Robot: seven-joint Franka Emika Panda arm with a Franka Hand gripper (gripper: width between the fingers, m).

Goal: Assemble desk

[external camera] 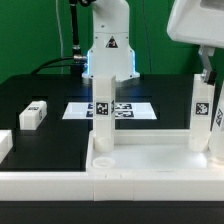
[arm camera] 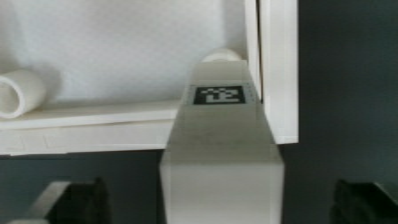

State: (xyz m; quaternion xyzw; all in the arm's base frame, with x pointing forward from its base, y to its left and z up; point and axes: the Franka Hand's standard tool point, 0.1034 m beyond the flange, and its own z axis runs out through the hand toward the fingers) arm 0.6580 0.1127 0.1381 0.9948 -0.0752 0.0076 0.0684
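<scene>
**Evidently mid-build: pincer straddles the third upright leg**

Closest in the exterior view lies the desk top (external camera: 150, 152), a white rimmed tray resting on the dark bench (external camera: 60, 135). Three legs stand upright in it: one (external camera: 101, 118) toward the exterior view's far left corner, one at the far right, and one at the near right, cut off by the picture's edge.

The pincer (arm camera: 217, 198) hangs over that near right leg. In the wrist view its dark fingers (arm camera: 71, 200) sit on either side of the leg, with a gap showing on both flanks. So the pincer is open around the leg and not yet gripping it.

Behind the tray, a loose leg (external camera: 33, 115) lies flat on the bench. The marker board (external camera: 130, 108) and the arm's base (external camera: 110, 50) stand farther back.

My reading is that the step in hand is fixing the near right leg into its corner socket. Whether it is fully seated cannot be told. The next move probably calls for closing squarely on the leg's flat sides, then turning or pressing it home without tilting it or shifting the tray. The loose leg would follow.
</scene>
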